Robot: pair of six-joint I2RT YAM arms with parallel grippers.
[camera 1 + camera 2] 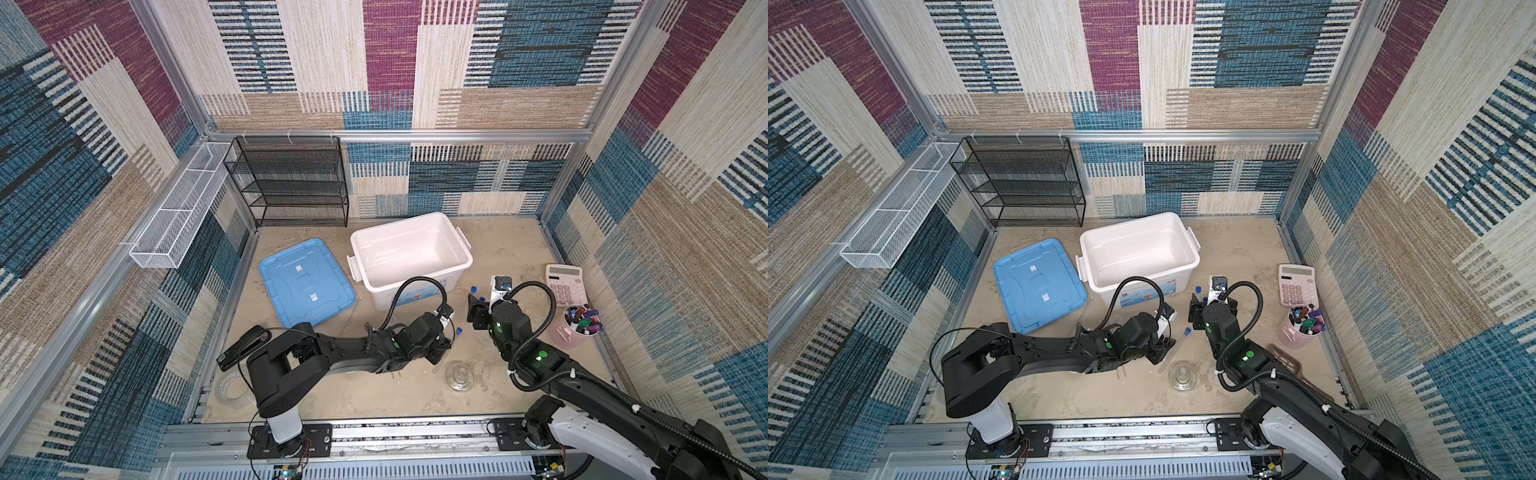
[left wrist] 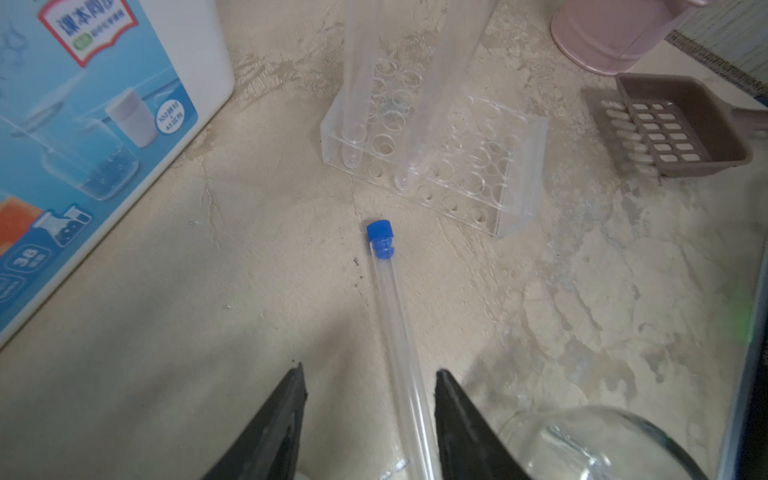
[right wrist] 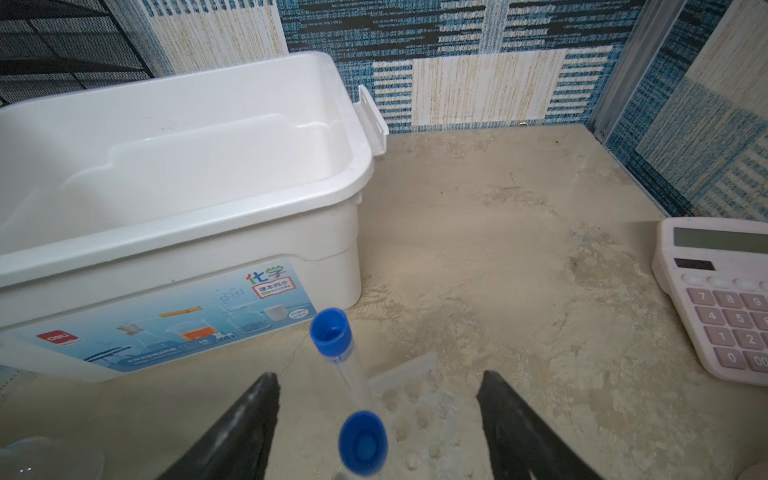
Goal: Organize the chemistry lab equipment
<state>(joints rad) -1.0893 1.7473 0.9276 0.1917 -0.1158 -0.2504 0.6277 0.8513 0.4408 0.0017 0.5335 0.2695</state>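
Left gripper [image 2: 370,369] open, straddling the lying blue-capped tube [image 2: 395,316] without touching it; glass dish [image 2: 582,444] just beside. Right gripper [image 3: 379,373] open around two capped tubes [image 3: 361,442] standing in the clear welled tray [image 2: 478,166]. Beyond, the white bin [image 3: 249,232], labelled "deli" and "化学". Bare table [image 3: 498,249] between bin and pink calculator [image 3: 723,299].

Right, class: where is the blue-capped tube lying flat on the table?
In the left wrist view the flat tube lies between the open fingers of the left gripper, cap toward the clear rack.
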